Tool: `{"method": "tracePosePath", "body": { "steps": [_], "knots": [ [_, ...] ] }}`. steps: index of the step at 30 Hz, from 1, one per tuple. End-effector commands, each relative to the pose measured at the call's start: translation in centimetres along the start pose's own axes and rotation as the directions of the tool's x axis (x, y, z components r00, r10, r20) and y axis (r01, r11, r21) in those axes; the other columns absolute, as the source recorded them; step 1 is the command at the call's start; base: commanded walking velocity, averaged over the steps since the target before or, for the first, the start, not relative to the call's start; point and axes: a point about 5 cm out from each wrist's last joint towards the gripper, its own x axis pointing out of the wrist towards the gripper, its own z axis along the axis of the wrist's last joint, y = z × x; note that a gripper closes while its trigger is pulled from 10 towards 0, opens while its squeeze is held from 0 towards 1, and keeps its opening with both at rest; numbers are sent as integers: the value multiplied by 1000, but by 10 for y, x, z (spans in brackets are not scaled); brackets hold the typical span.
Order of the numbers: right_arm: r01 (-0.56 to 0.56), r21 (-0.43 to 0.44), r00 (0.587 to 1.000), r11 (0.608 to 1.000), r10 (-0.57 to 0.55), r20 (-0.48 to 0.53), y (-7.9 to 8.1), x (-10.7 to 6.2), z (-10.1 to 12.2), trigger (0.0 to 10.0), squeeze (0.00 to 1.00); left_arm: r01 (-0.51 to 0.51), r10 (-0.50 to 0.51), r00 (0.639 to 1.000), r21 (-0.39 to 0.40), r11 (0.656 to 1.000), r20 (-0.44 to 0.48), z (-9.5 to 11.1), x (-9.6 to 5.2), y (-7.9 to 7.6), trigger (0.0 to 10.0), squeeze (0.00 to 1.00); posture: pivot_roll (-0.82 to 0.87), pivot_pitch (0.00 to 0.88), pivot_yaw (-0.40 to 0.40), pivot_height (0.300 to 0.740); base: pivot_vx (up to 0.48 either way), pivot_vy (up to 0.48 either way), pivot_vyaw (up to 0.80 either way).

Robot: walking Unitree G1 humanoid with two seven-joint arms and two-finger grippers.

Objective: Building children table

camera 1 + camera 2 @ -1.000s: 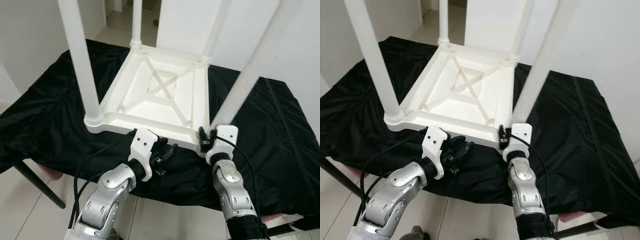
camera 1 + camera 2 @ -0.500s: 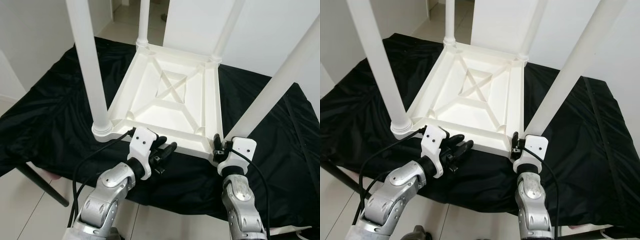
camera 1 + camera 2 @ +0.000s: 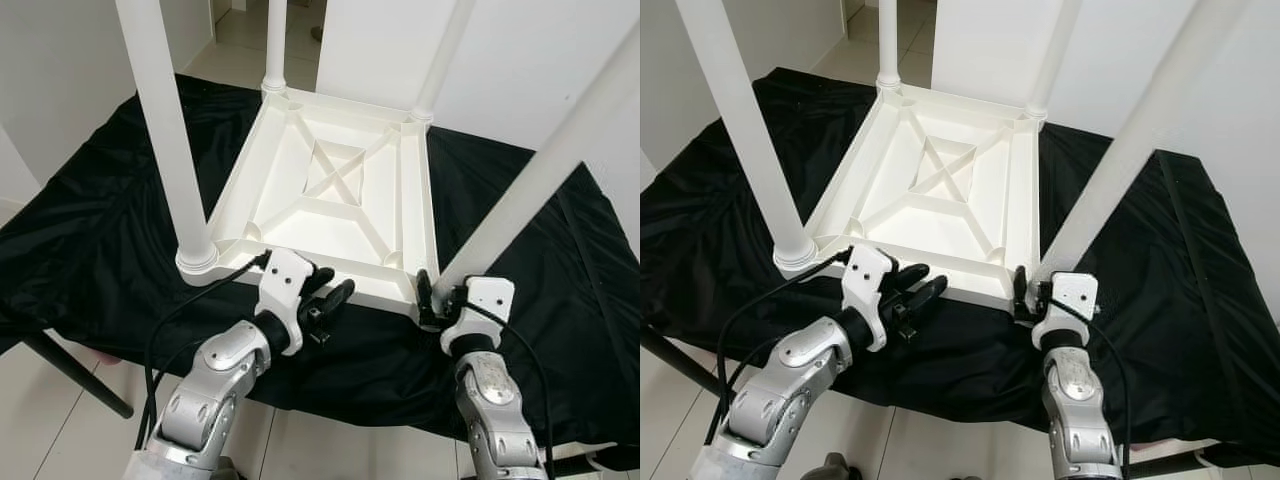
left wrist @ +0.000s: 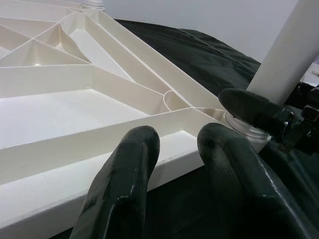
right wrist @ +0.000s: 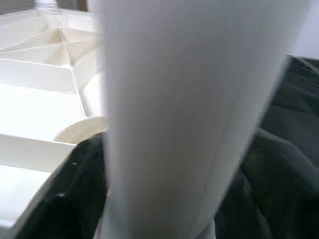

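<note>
A white children's table [image 3: 330, 215] lies upside down on a black cloth [image 3: 100, 230], its legs pointing up. My right gripper [image 3: 437, 293] sits at the front right corner, shut on the base of the near right leg [image 3: 530, 190]. In the right wrist view that leg [image 5: 189, 99] stands between the two dark fingers [image 5: 65, 209]. My left gripper [image 3: 328, 295] is open at the middle of the front rim [image 4: 99, 149], just short of it. Nothing is between its fingers [image 4: 129, 179].
The near left leg [image 3: 165, 140] rises close to my left arm, and two far legs [image 3: 275, 40] stand at the back. The cloth's front edge drops to a tiled floor. A dark support leg [image 3: 70, 370] slants below, and a black cable [image 3: 175, 320] loops by my left arm.
The whole view has shifted a little, so the camera moved. Both grippers keep their places at the table's front edge; the left one still sits just short of the rim.
</note>
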Motion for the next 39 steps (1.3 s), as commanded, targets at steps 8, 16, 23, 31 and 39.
{"method": "tracePosePath", "body": {
  "steps": [8,16,23,31,39],
  "knots": [
    [-96,3,989,995,95,115,4,-10,17,10000,0,-195,200,979,107,975,-45,-5,4,26,10000,0,123,66,-82,740,0,0,0],
    [-103,-10,986,995,104,129,1,-11,19,10000,0,-394,414,904,172,903,-103,-9,12,62,10000,0,121,74,-84,740,0,0,0],
    [-111,-13,982,994,112,149,2,-15,24,10000,0,-544,558,823,134,828,-108,-8,13,87,10000,0,93,76,-74,740,0,0,0],
    [-132,-17,970,991,133,202,8,-10,40,10000,0,-622,631,770,109,775,-92,-4,13,107,10000,0,77,71,-67,740,0,0,0],
    [-128,-29,934,991,130,332,11,17,81,10000,0,-658,659,748,45,752,-75,-1,20,107,10000,0,85,44,-72,740,0,0,0]
  ]
}}
